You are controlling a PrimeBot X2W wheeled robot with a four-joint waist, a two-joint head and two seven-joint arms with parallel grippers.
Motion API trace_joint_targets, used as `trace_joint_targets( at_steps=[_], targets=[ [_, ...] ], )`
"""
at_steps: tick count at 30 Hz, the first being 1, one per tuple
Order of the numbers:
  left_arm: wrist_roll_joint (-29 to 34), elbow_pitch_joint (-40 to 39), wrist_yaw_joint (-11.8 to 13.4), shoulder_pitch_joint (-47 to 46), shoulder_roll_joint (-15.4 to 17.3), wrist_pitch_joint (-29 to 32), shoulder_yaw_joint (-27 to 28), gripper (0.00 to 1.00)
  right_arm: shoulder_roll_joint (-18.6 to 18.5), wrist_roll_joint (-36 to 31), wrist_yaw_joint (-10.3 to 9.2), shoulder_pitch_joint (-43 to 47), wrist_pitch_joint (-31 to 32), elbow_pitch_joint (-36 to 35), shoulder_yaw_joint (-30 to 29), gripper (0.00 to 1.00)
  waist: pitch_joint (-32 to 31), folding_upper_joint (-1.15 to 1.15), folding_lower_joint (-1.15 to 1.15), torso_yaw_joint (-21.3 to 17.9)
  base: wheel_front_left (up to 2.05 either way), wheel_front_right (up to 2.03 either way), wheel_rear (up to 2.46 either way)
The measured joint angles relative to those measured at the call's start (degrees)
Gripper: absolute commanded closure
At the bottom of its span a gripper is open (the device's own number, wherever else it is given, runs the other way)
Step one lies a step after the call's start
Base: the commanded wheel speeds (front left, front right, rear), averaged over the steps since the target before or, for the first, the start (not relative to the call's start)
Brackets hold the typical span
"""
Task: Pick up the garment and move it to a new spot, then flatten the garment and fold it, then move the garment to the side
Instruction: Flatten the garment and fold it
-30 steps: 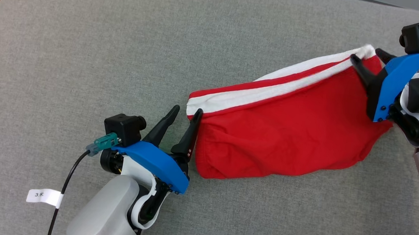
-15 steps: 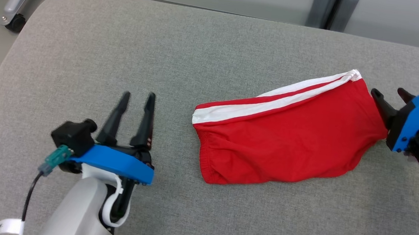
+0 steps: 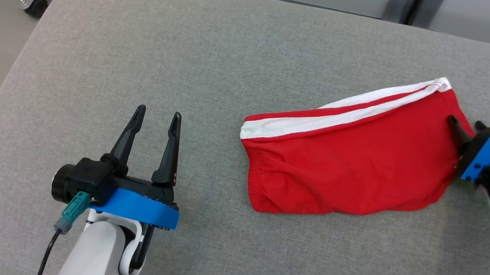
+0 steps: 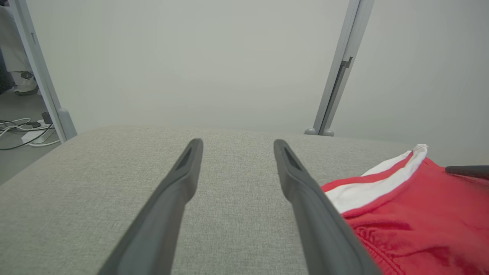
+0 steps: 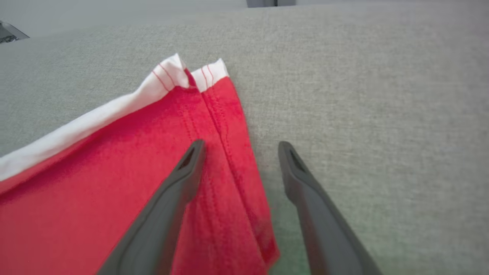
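Head view: white-striped red shorts lie folded; left gripper gapes empty, apart from them; right gripper gapes astride their edge, gripping nothing.

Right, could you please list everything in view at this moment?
Garment: one, red with white stripes, right of centre on the padded surface.
Padded surface: one, grey, under the garment.
Caster: one, black, on the floor, far left.
Cables: several, black and white, floor at left in left wrist view.
Posts: two, grey, behind the surface.
Left gripper: one, black and blue, lower left, jaws open, clear of the garment.
Right gripper: one, black and blue, right edge, jaws open astride the garment's end.
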Motion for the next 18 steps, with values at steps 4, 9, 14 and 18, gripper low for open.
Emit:
trace_joint_targets(
  at_steps=[4,9,14,18],
  targets=[
    [0.4,-0.5,-0.1,0.0,-0.1,0.0,-0.5,0.00,1.7,-1.6,0.00,-1.4,1.5,2.8,-0.4,0.00,0.7,0.00,0.00,1.1,0.00,0.00,0.00],
    [-0.1,-0.9,-0.3,-0.3,0.1,0.0,-1.0,0.00,1.2,-5.7,0.01,-2.3,2.4,4.3,1.3,1.00,0.7,0.00,0.00,1.4,0.00,0.00,0.00],
    [-1.0,-0.4,-0.3,-0.2,1.0,0.0,-1.4,0.00,2.3,-6.4,0.01,-1.6,1.3,4.7,2.3,1.00,-0.2,0.00,0.00,0.4,0.00,0.00,0.00],
    [-1.7,-0.2,-0.3,1.0,2.3,0.0,-1.9,0.00,4.3,-1.5,0.02,1.3,-1.1,3.2,1.6,1.00,-1.5,0.00,0.00,-1.2,0.00,0.00,0.00]
  ],
)
